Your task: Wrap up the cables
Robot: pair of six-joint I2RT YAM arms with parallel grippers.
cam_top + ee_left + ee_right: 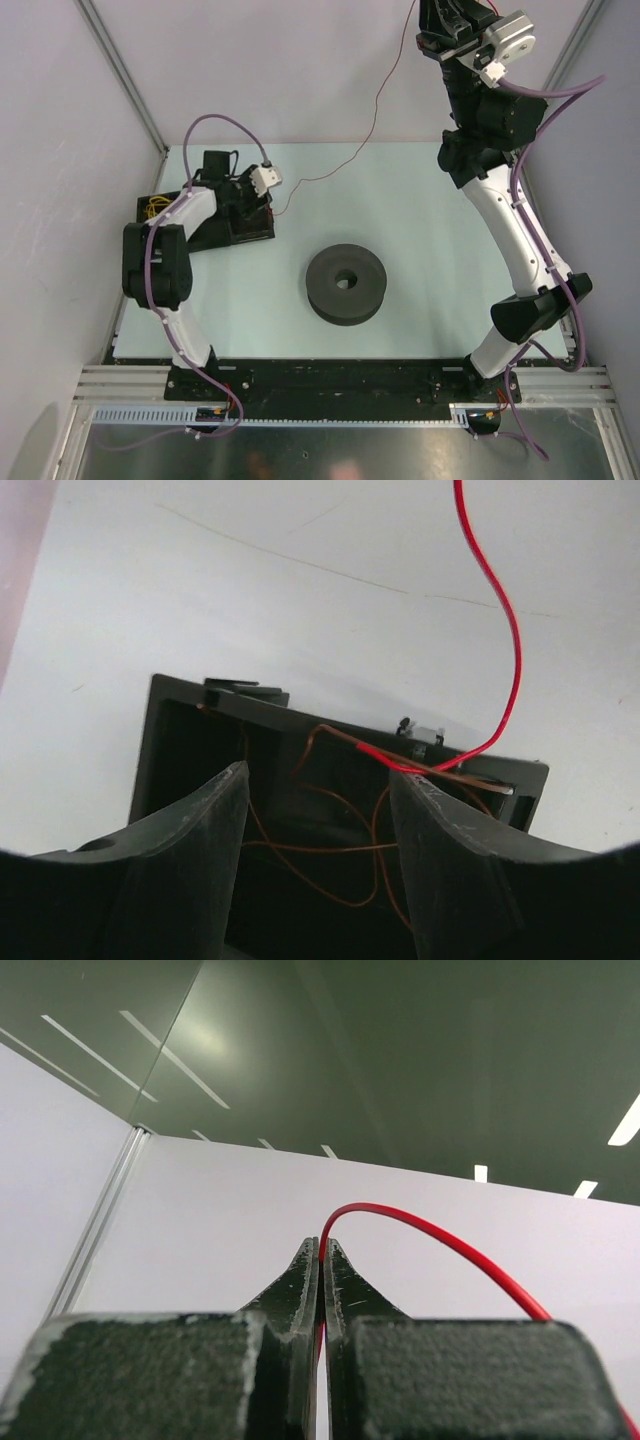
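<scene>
Pinching the cable (430,1230) between fully closed fingers, the right end effector (322,1260) is raised high, beyond the spool (346,283) and to its right, near the top edge of the overhead view. Right wrist view: the red wire comes out between the fingertips and arcs off to the right.

Cable run, overhead view: from the right end effector it hangs in a long slack line slanting down and left. It passes beyond the spool without touching it and ends at the black box (235,232), which sits left of the spool and slightly beyond it. Left wrist view: the red strand drops in a curve onto the box's far rim and lies across it.

Status, left end effector (320,810): jaws spread apart, nothing between them, poised over the black box. Cannot tell whether the fingers touch the box.

Box contents: several thin brownish wire loops (310,848), tangled.

Spool: dark grey, round, lying flat with its centre hole up on the pale tabletop (420,220), roughly midway between the two arms.
</scene>
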